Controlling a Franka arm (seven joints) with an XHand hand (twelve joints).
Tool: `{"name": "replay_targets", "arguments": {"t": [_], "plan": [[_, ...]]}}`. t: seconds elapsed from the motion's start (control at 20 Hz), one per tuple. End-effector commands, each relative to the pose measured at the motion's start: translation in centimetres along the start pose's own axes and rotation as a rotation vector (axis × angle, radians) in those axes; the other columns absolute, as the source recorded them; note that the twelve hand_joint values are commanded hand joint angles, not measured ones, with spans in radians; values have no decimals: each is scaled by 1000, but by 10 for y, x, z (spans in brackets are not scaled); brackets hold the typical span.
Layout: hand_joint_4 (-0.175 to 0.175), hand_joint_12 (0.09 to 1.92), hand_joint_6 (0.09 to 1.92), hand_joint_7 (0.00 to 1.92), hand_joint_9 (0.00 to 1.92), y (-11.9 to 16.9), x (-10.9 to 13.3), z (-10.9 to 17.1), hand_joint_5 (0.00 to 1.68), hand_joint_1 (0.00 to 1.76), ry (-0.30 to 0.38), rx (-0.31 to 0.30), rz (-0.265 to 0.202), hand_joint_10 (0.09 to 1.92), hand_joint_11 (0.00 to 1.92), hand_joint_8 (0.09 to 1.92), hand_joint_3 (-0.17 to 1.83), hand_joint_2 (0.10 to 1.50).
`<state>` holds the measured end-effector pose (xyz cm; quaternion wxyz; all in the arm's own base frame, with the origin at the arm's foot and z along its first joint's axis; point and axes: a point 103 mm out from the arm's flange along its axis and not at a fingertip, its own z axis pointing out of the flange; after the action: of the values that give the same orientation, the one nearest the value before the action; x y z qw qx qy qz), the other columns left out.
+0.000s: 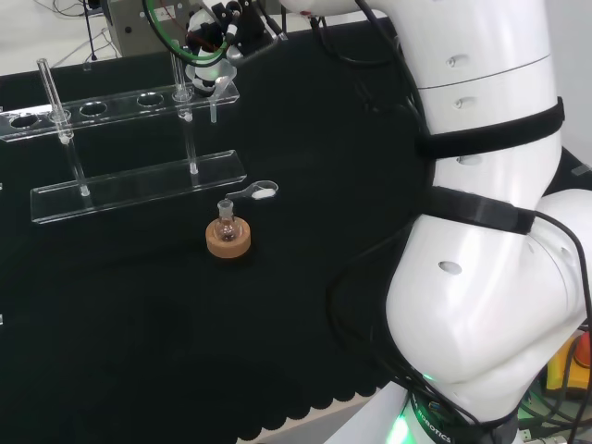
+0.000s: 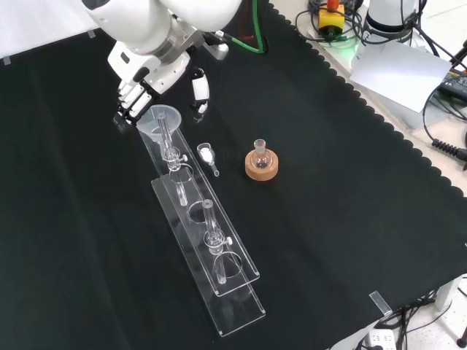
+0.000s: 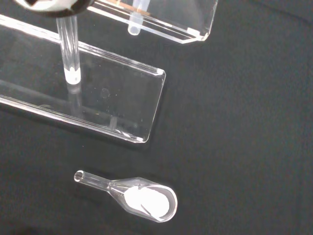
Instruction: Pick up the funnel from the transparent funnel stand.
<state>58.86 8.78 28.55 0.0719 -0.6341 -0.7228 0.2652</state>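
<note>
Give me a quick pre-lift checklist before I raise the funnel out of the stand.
1. Hand at the funnel: ok, fingers sit by the rim at the stand's far end in the front view.
2. Fingers closed on the funnel: cannot tell.
3. Funnel seated in the funnel stand: ok, stem hangs through the top plate.
4. Stand flat on the cloth: ok.
5. Small flask on cork ring clear of the stand: ok, apart.
6. Glass scoop with white contents clear: ok, lying on the cloth beside the base.
</note>
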Motion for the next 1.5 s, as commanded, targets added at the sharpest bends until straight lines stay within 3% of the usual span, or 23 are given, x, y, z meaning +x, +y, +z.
{"name": "replay_targets", "arguments": {"t": [0.05, 0.65, 1.2, 1.4, 1.5], "plan": [[-5, 1488, 87, 0, 141, 4, -2, 3, 103, 746, -6, 33, -1, 893, 346, 448, 677, 570], [-2, 1490, 87, 0, 159, 6, -3, 6, 118, 752, -16, 44, -4, 888, 341, 472, 715, 557], [-5, 1479, 87, 0, 316, 13, 2, 9, 165, 764, -44, 41, -14, 786, 362, 601, 756, 543], [-9, 1476, 87, 0, 344, 14, 3, 7, 191, 767, -63, 15, -8, 763, 364, 631, 759, 546], [-20, 1462, 87, 65, 408, 13, 4, 4, 289, 782, -103, -24, 14, 727, 382, 680, 761, 571]]}}
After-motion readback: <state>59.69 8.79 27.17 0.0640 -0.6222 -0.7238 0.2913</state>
